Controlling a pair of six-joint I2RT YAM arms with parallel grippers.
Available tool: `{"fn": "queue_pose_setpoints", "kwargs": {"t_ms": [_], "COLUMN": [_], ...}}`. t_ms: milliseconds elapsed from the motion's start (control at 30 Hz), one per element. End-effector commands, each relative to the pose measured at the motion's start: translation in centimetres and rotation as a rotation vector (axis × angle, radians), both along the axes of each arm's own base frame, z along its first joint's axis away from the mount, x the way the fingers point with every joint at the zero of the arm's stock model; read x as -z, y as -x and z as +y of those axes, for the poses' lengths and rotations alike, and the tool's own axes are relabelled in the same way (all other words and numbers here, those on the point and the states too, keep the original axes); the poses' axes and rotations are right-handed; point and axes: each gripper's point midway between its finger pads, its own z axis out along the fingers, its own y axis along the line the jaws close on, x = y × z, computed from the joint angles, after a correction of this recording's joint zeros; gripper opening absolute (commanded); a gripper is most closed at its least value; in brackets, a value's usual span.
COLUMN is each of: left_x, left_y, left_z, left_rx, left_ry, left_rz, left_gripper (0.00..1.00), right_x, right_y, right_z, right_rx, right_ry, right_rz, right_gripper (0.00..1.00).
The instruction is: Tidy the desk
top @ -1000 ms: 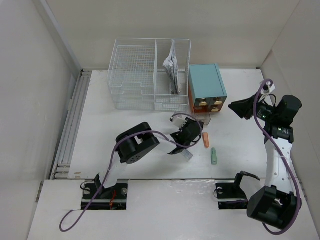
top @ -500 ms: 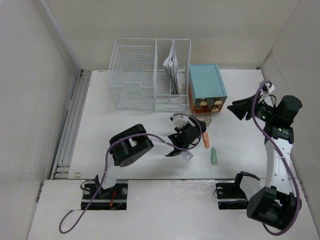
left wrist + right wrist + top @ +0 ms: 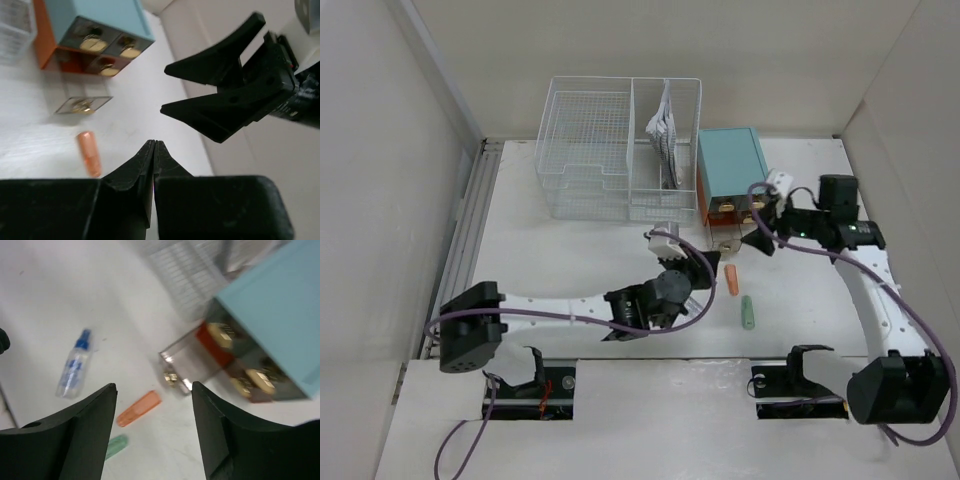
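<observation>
- Counter (image 3: 550, 260): white top under both arms, grooved rail on its left edge. Loose bits lie right of centre, toward the near edge.
- Wire basket (image 3: 590, 150) sits at the far edge, and the teal drawer box (image 3: 732, 165) stands just beside its right side.
- A clear drawer (image 3: 179, 362) lies out on the counter just in front of the teal box. It looks fully pulled out, and its brass knob faces the near edge.
- Right tool (image 3: 165, 91): fingers apart, holding nothing. It hangs just right of the clear drawer with its tips aimed at the left edge.
- Left tool (image 3: 153, 146): fingers together with nothing between them, reaching in from the near-left corner.
- Orange cap (image 3: 731, 280): just near-side of the drawer, long axis roughly far-to-near. The left tool's tips sit just beside it on its left.
- Green piece (image 3: 748, 312): closer to the near edge, same axis, apart from the cap.
- Spray bottle (image 3: 74, 365): lies flat left of the cap. It shows in the right wrist view and, partly hidden by the left arm, in the top view.
- Key relation, as a judgement: the drawer lies directly ahead of the open right tool, so the right arm is better placed for it. The left arm is nearer the cap but would have to open first.
- Risk: the two tools are close together and could clash.
</observation>
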Motion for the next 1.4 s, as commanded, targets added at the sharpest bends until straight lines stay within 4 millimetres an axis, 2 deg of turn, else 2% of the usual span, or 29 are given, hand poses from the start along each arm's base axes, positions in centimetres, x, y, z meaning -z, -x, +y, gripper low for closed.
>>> {"fn": "queue_pose_setpoints", "kwargs": {"t_ms": [0,33,67,100,133,167,200,233,267,300,333,400,433,467,500,533,633,667,867,1067,1233,1333,1367], "left_x": [5.3,6.3,7.1,8.3,8.5,8.7,8.4,9.6,9.9,10.0,10.3,10.4,10.8,11.2,10.5,11.2,11.5,12.2,13.9,12.9,12.5,12.2,12.3], "left_y": [2.2,2.7,3.5,5.8,6.3,7.2,8.1,9.9,10.6,11.2,12.5,13.7,14.1,15.0,15.6,16.0,17.4,17.5,18.7,18.8,18.7,18.8,18.8], "left_z": [4.1,5.4,6.5,8.1,9.5,10.1,10.8,11.8,12.1,12.3,12.8,12.8,12.9,14.1,13.9,15.3,14.4,14.4,15.5,16.1,15.9,15.7,15.8], "left_rx": [-0.016,-0.06,-0.085,-0.067,-0.109,-0.131,-0.127,-0.089,-0.086,-0.097,-0.067,-0.055,-0.06,-0.063,-0.068,-0.096,-0.063,-0.067,-0.067,-0.043,-0.036,-0.032,-0.029], "left_ry": [-0.296,-0.301,-0.324,-0.404,-0.409,-0.344,-0.325,-0.388,-0.388,-0.336,-0.375,-0.393,-0.427,-0.47,-0.465,-0.541,-0.647,-0.674,-0.621,-0.537,-0.536,-0.536,-0.543], "left_rz": [0.026,0.064,0.084,0.098,0.093,0.138,0.15,0.152,0.158,0.186,0.183,0.191,0.177,0.175,0.182,0.155,0.148,0.146,0.197,0.211,0.19,0.19,0.186], "left_gripper": [0.0,0.0,0.06,0.13,0.21,0.3,0.41,0.51,0.63,0.67,0.7,0.76,0.76,0.76,0.76,0.76,0.8,0.8,0.81,0.81,0.81,0.81,0.81], "right_x": [2.9,3.6,4.4,4.9,6.1,7.1,7.5,8.9,10.1,10.2,10.9,12.5,13.1,13.3,14.1,14.5,15.7,16.3,18.3,19.7,20.3,21.1,21.7], "right_y": [2.0,2.1,3.1,3.5,3.8,4.5,4.3,5.0,4.9,5.3,5.8,6.3,6.1,6.0,5.6,5.5,5.2,5.6,5.4,5.9,5.8,5.7,6.2], "right_z": [2.4,3.2,5.0,6.0,6.9,8.4,9.1,9.7,9.9,11.6,12.1,13.3,13.5,13.9,14.3,14.6,15.3,15.6,16.1,16.5,17.1,16.7,16.7], "right_rx": [-0.163,-0.193,-0.262,-0.289,-0.318,-0.354,-0.35,-0.347,-0.33,-0.355,-0.35,-0.363,-0.342,-0.325,-0.32,-0.305,-0.305,-0.311,-0.289,-0.272,-0.237,-0.213,-0.225], "right_ry": [0.206,0.22,0.24,0.246,0.26,0.301,0.321,0.339,0.388,0.397,0.406,0.463,0.481,0.484,0.493,0.509,0.532,0.541,0.564,0.612,0.669,0.709,0.728], "right_rz": [-0.012,0.008,0.031,0.053,0.096,0.101,0.103,0.145,0.159,0.134,0.166,0.204,0.217,0.237,0.271,0.285,0.345,0.365,0.435,0.459,0.417,0.419,0.434], "right_gripper": [0.7,0.7,0.66,0.61,0.61,0.61,0.61,0.61,0.63,0.63,0.65,0.68,0.68,0.7,0.71,0.71,0.74,0.74,0.77,0.77,0.67,0.55,0.46]}}
